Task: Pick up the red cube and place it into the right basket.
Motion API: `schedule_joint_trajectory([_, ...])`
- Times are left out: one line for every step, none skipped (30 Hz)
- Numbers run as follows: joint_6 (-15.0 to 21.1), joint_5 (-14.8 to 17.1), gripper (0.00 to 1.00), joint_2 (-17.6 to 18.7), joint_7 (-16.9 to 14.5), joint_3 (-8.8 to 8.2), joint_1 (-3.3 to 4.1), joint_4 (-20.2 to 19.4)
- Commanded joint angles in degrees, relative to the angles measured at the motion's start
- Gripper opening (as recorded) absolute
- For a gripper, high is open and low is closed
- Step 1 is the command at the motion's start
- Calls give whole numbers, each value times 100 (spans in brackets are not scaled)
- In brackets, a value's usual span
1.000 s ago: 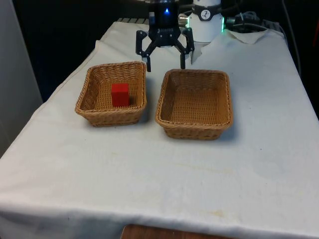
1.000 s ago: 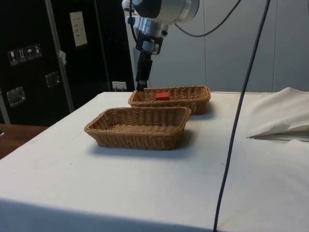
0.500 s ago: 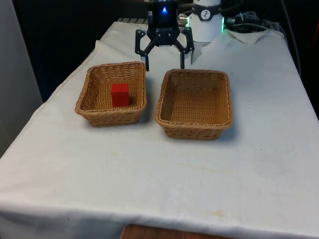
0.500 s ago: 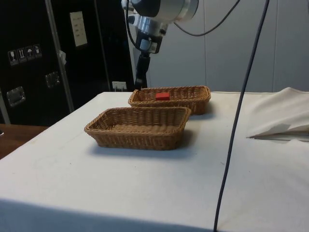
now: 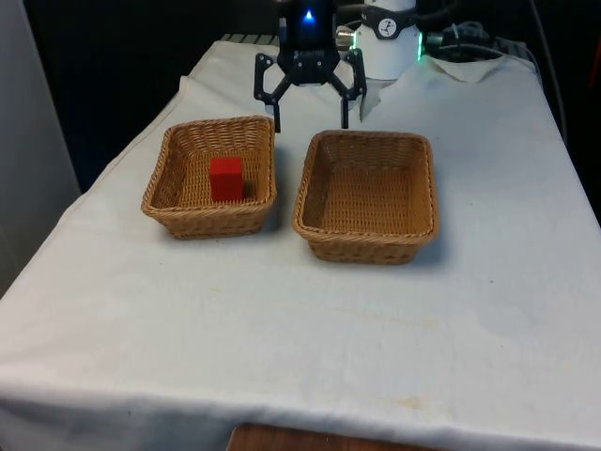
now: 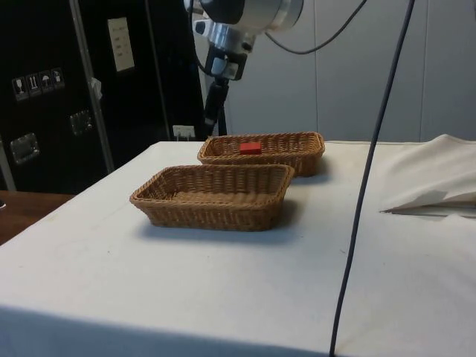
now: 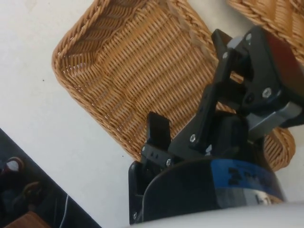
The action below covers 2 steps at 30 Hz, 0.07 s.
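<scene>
Gripper (image 5: 311,113) hangs in the air above the two baskets' ends nearest the front camera, jaws spread wide with nothing between them. Compared with a second ago it has hardly changed place: in the front view the fingertips still show close to the far rims of the baskets. In the side view the gripper (image 6: 214,119) also sits at almost the same height as before, its fingertips showing near the far basket's rim. Red cube (image 5: 226,178) is unchanged, lying in the left basket (image 5: 169,183) on the front view's left, resting on the basket floor toward the middle, apart from the gripper. In the side view the red cube (image 6: 251,148) shows just over the rim of the far basket (image 6: 297,152). Right basket (image 5: 315,216) on the front view's right holds nothing, in the same place as earlier. Both baskets are just beside each other, not touching. In the wrist view one finger (image 7: 157,131) shows over a wicker basket (image 7: 95,80).
</scene>
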Motion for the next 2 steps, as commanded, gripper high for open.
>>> schedule_joint_trajectory([29, -52, 100, 23, 40, -23, 11, 0])
schedule_joint_trajectory([23, -40, 100, 17, 34, -17, 11, 0])
